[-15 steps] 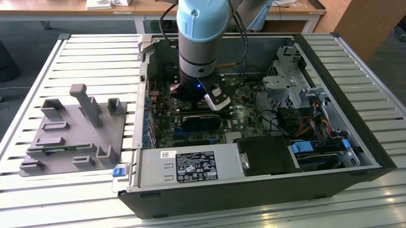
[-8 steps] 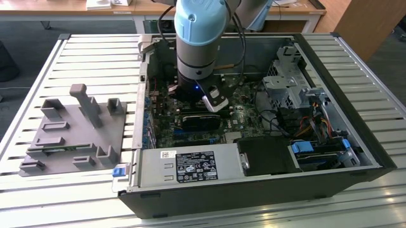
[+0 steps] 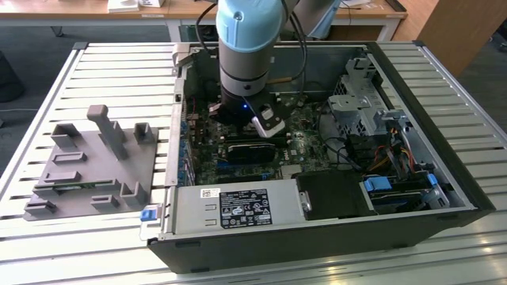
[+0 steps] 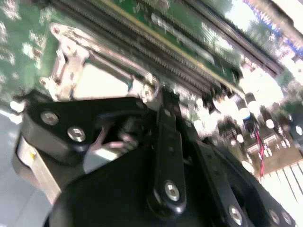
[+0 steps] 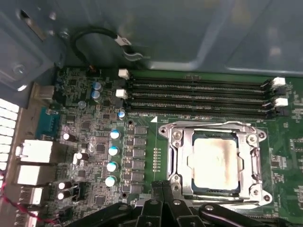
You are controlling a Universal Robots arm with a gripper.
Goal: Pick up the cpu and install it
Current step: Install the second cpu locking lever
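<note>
My fingers point(image 5: 163, 198) are pressed together, empty, just beside the cpu point(image 5: 215, 163). Its flat, silvery square top sits inside the metal-framed socket point(image 5: 258, 163). No writing is legible.

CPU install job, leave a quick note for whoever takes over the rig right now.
Gripper: down inside the open computer case, over the motherboard, right beside the socket. Its fingers are shut.
CPU: lying flat in the socket's metal frame, silvery top up.
Grey tray: on the table at the exterior view's left, outside the case.
Done: CPU is in the socket.
Left: confirm it is properly seated.
</note>
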